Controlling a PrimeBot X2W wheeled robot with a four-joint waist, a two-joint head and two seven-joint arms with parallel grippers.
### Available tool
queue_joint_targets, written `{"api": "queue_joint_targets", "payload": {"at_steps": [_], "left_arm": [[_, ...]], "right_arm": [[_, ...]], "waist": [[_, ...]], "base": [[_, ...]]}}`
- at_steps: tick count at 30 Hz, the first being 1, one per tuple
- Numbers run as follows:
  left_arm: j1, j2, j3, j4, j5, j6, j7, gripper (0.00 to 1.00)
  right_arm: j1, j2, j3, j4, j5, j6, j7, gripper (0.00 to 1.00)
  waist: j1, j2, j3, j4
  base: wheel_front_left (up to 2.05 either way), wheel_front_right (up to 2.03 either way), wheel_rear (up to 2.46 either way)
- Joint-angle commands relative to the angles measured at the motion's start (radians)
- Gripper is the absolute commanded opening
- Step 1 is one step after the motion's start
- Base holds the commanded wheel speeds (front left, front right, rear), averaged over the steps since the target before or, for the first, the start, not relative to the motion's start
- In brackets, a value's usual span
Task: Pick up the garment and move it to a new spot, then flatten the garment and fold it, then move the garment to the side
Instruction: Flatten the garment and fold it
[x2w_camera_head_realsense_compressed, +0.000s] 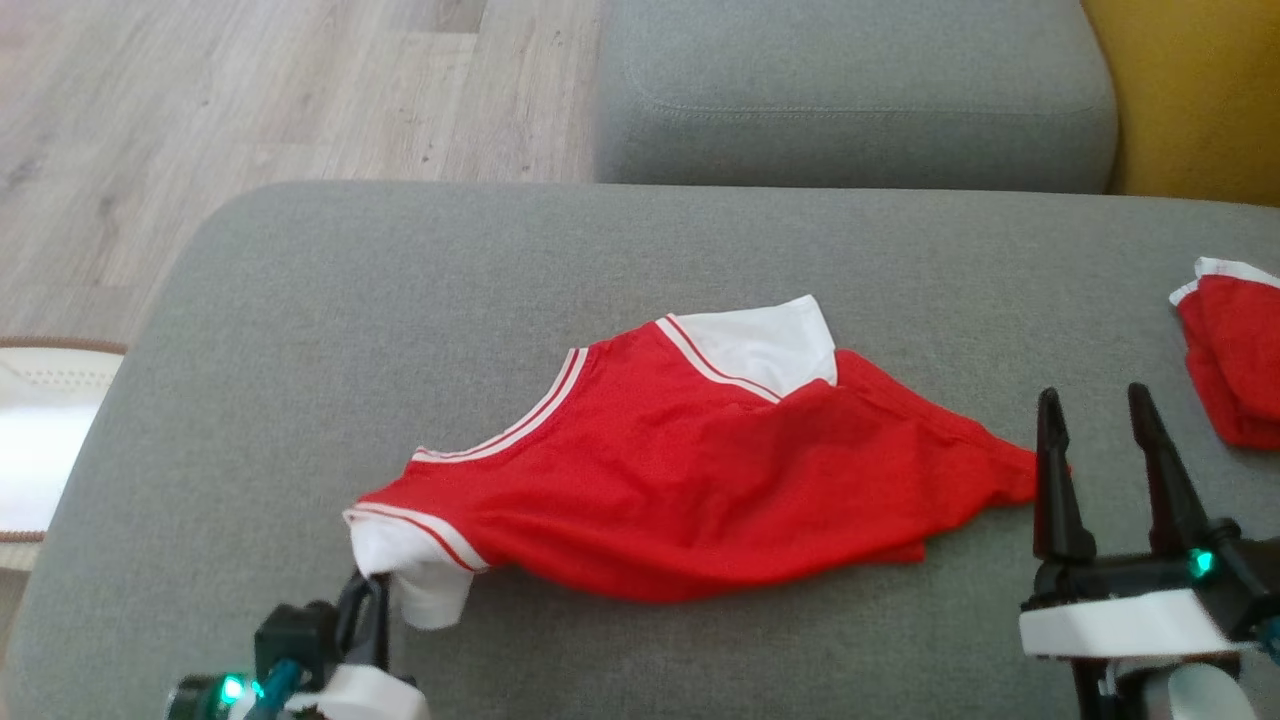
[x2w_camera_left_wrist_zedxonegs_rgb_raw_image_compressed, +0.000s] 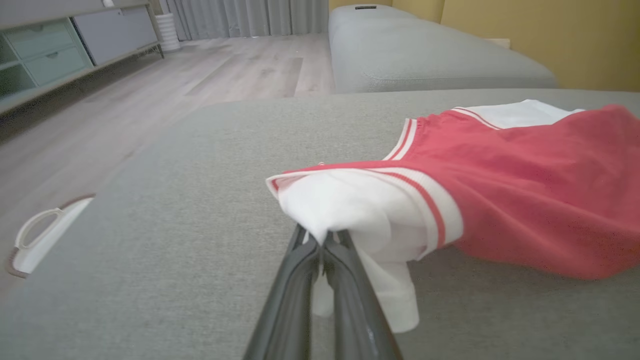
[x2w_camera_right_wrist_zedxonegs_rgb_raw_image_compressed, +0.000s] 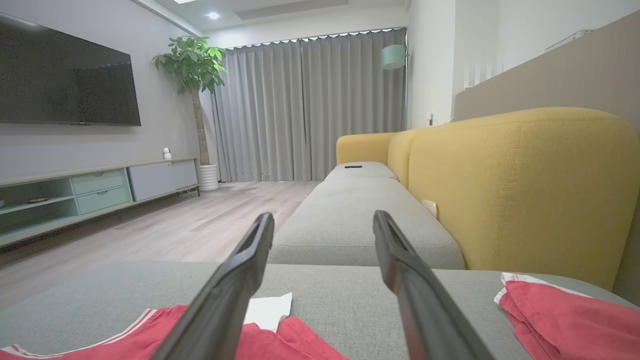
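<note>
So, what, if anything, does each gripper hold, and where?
Left gripper: the red garment, pinched at its white sleeve. Right gripper: open, holding nothing.

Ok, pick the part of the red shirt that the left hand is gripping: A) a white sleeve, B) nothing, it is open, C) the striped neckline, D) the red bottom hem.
A: in the left wrist view the left hand has its two fingers pressed together on bunched white sleeve fabric of the red shirt.
</note>
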Motion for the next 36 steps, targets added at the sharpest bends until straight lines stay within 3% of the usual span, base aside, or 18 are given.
{"api": "queue_joint_targets", "payload": {"at_steps": [1,7,13,18,22,26,31,36], "left_arm": [[-0.016,-0.001,0.045,-0.03,-0.018,-0.014,-0.006,0.0],[-0.031,-0.057,-0.009,-0.119,-0.147,-0.173,-0.006,0.0],[-0.188,-0.076,-0.167,-0.237,-0.289,-0.225,0.095,0.0],[-0.411,-0.083,-0.249,-0.318,-0.523,-0.229,0.186,0.0],[-0.623,-0.084,-0.245,-0.309,-0.709,-0.227,0.204,0.0],[-0.86,-0.085,-0.263,-0.204,-0.841,-0.161,0.149,0.0],[-0.972,-0.085,-0.294,-0.013,-0.911,-0.108,0.117,0.0],[-1.033,-0.085,-0.337,0.126,-0.917,-0.111,0.078,0.0]], "right_arm": [[-0.01,-0.007,0.028,-0.027,0.007,0.007,-0.004,1.0],[-0.005,-0.007,0.037,-0.026,0.006,0.007,-0.004,1.0],[-0.014,-0.007,0.046,-0.029,0.004,0.007,-0.004,1.0],[-0.019,-0.007,0.058,-0.029,0.011,0.007,-0.004,1.0],[-0.034,-0.007,0.066,-0.03,0.017,0.007,-0.004,1.0],[-0.048,-0.007,0.086,-0.015,0.033,0.007,-0.004,1.0],[-0.053,-0.007,0.171,0.037,0.054,0.007,-0.004,1.0],[-0.091,-0.007,0.332,0.146,0.083,0.007,-0.004,1.0]], "waist": [[0.0,0.0,-0.004,-0.003],[0.0,0.0,-0.013,-0.027],[0.0,0.0,-0.007,-0.078],[0.0,0.0,0.009,-0.133],[0.0,0.0,0.032,-0.182],[0.0,0.0,0.056,-0.233],[0.0,0.0,0.081,-0.243],[0.0,0.0,0.125,-0.23]], "base": [[0.0,0.0,0.0],[0.0,0.0,0.0],[0.0,0.0,0.0],[0.0,0.0,0.0],[0.0,0.0,0.0],[0.0,0.0,0.0],[0.0,0.0,0.0],[0.0,0.0,0.0]]}}
